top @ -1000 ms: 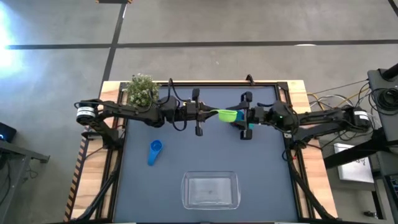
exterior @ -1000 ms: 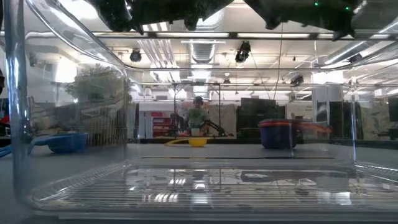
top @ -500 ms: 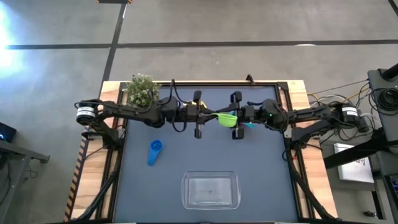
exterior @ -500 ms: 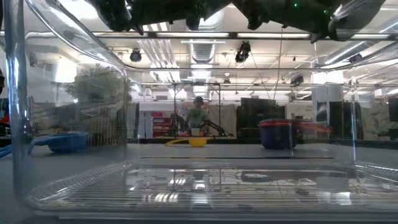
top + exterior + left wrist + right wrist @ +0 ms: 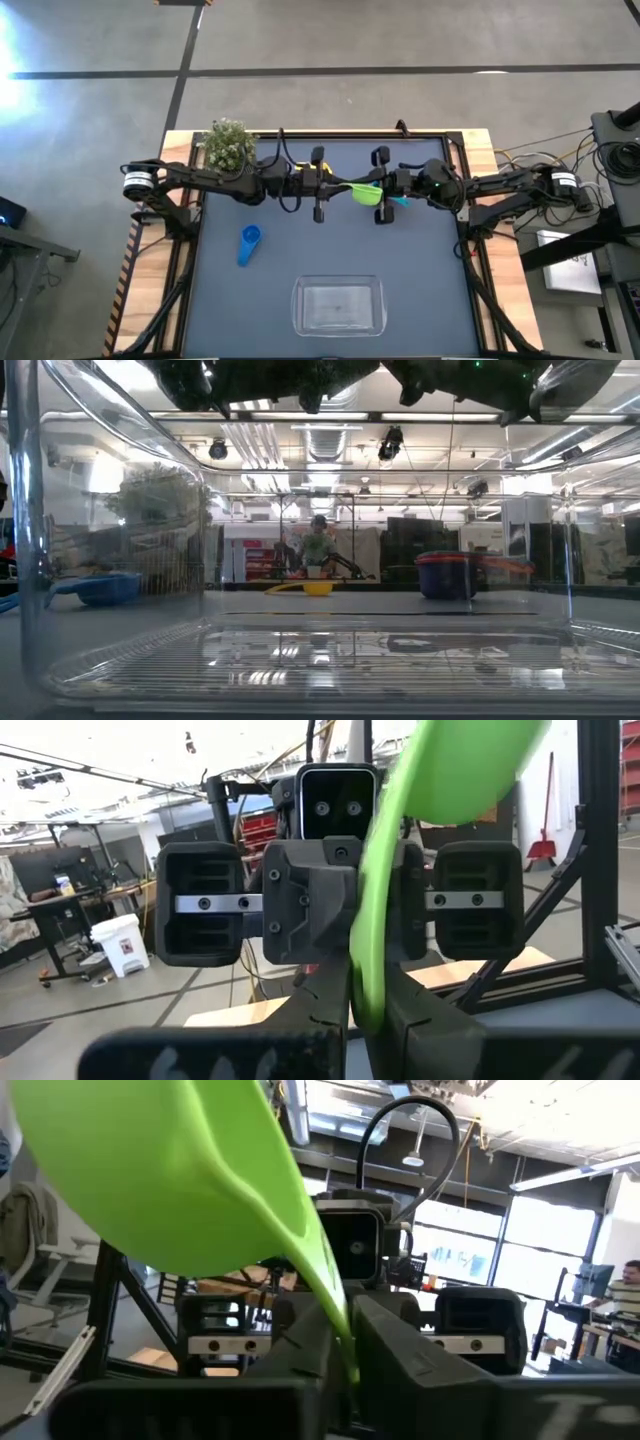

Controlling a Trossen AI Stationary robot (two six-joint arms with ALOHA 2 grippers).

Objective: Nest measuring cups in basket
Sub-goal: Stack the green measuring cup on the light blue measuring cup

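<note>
**Through the clear basket wall, arms overhead**

The low view looks straight through the clear basket [image 5: 120,650], whose ridged floor fills the lower part and whose rounded wall rises at one side. Dark arm parts [image 5: 300,375] hang along the upper edge; their jaws cannot be made out, so nothing can be placed against them.

Beyond the basket, on the table [image 5: 400,602], sit a blue cup [image 5: 100,588], a yellow cup [image 5: 315,588] and a dark blue-purple cup with an orange-red rim [image 5: 450,575]. The plant [image 5: 160,500] shows blurred through the wall, above the blue cup. A person in a light green top [image 5: 318,545] stands far back in the room.
</note>
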